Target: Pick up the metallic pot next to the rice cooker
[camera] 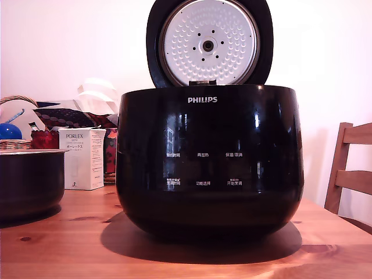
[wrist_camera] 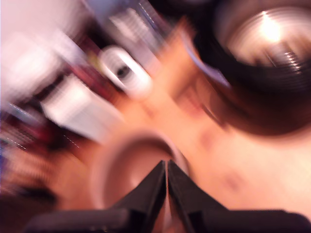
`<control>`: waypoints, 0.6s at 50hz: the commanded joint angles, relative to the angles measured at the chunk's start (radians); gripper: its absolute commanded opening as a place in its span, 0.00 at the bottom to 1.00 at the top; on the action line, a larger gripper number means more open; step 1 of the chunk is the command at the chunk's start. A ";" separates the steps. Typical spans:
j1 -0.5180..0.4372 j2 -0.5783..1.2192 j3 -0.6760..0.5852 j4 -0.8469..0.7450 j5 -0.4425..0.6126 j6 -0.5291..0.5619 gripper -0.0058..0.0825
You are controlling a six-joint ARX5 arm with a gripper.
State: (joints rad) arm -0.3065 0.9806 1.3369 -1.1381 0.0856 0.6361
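the rice cooker [camera: 209, 160] sits nearest on the wooden table [camera: 70, 244], filling the middle of the exterior view, white "philips" on its glossy black front above two rows of small white characters too fine to read. its lid [camera: 209, 42] stands open, dimpled silver plate facing out. the metallic pot [camera: 29, 181] stands at the exterior view's left edge, near the cooker, apart. behind it, a white box [camera: 84, 158] reads "porlex". a wooden chair [camera: 351, 168] stands far right. in the blurred wrist view the gripper [wrist_camera: 166, 167] hangs above the pot's open mouth, tips together, gripping nothing
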 commanded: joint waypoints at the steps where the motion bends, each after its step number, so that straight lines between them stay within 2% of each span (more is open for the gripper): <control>1: 0.005 0.062 0.025 -0.127 -0.001 0.024 0.04; 5: 0.005 0.130 0.063 -0.212 -0.016 0.037 0.04; 10: 0.010 0.193 0.072 -0.223 -0.022 0.035 0.07; 13: 0.014 0.236 0.072 -0.224 -0.023 0.035 0.21; 16: 0.021 0.278 0.072 -0.224 -0.034 0.034 0.41; 19: 0.023 0.319 0.072 -0.224 -0.082 0.023 0.53; 22: 0.023 0.362 0.072 -0.224 -0.124 0.023 0.55; 30: 0.041 0.458 0.072 -0.219 -0.134 0.026 0.59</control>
State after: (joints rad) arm -0.2771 1.4147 1.3968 -1.3613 -0.0483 0.6621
